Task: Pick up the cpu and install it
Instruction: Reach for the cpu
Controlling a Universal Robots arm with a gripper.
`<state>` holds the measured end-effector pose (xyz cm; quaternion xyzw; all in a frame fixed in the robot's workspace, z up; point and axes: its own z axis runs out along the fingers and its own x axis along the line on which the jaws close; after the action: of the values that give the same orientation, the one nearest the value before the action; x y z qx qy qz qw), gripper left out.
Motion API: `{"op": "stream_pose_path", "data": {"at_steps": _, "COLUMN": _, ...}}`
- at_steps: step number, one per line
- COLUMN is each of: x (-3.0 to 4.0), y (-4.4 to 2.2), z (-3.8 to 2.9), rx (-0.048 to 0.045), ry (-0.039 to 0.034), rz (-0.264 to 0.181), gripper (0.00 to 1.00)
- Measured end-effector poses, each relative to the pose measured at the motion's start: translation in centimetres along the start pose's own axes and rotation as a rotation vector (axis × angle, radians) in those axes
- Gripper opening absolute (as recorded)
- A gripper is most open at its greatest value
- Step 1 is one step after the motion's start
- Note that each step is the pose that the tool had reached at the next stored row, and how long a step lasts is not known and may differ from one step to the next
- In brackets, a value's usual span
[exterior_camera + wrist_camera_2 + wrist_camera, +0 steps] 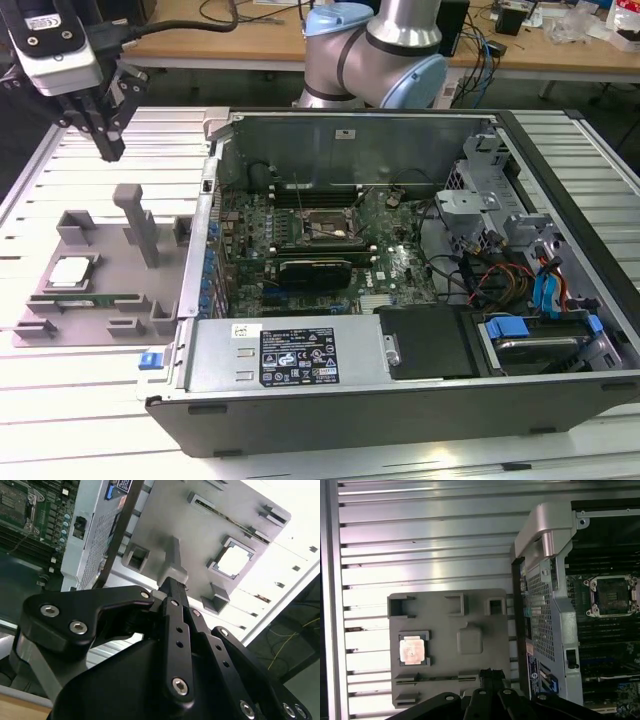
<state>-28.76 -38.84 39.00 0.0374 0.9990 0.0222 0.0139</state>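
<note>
The claw (pixel 108 148) is black anodised metal, its bolted links narrowing to two slim fingers pressed together with nothing between them. In the second wrist view the claw (pixel 172 582) shows flat bars studded with bright screw heads. It hangs in the air over the exterior view's left, above a grey fixture tray (pixel 110 260) and touching nothing.

The tray is matte grey plastic with blocky raised pockets and a tall upright post (pixel 137 222). It lies flat on a tabletop (pixel 60 400) of pale ribbed aluminium slats that shine in long stripes. The cpu (pixel 72 272) sits in a square recess of this tray, a thin flat square with a smooth silvery top plate and a darker rim. It lies level in its pocket, on the side of the tray away from the computer case (pixel 400 420). A narrow green memory stick (pixel 100 300) rests on edge in a slot just beside it.

In the first wrist view the cpu (pixel 412 649) gleams pale against the dull tray (pixel 440 630), well apart from the claw (pixel 490 672).

The case is dark sheet steel, lying open on its side, with a green motherboard (pixel 400 265) inside. On the board sits a square cpu socket (pixel 325 228) in a metal frame, far from both the chip and the claw.
</note>
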Motion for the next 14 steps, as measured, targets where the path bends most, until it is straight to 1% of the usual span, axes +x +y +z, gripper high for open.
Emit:
{"op": "stream_pose_path", "data": {"at_steps": 3, "x": 0.67, "y": -0.02, "z": 0.09, "rx": 0.0001, "ry": -0.0002, "rz": 0.000, "gripper": 0.11}}
{"op": "stream_pose_path", "data": {"at_steps": 6, "x": 1.16, "y": -0.04, "z": 0.13, "rx": 0.0000, "ry": -0.0004, "rz": 0.000, "gripper": 0.11}}
{"op": "stream_pose_path", "data": {"at_steps": 8, "x": 1.76, "y": -0.05, "z": 0.16, "rx": 0.0000, "ry": -0.0004, "rz": 0.000, "gripper": 0.11}}
{"op": "stream_pose_path", "data": {"at_steps": 10, "x": 1.95, "y": -0.06, "z": 0.18, "rx": 0.0000, "ry": -0.0004, "rz": 0.000, "gripper": 0.11}}
{"op": "stream_pose_path", "data": {"at_steps": 11, "x": 2.22, "y": -0.07, "z": 0.19, "rx": 0.0000, "ry": -0.0005, "rz": 0.000, "gripper": 0.11}}
{"op": "stream_pose_path", "data": {"at_steps": 13, "x": 2.42, "y": -0.08, "z": 0.20, "rx": 0.0000, "ry": -0.0005, "rz": 0.000, "gripper": 0.11}}
{"op": "stream_pose_path", "data": {"at_steps": 14, "x": 2.66, "y": -0.09, "z": 0.21, "rx": 0.0000, "ry": -0.0007, "rz": 0.000, "gripper": 0.11}}
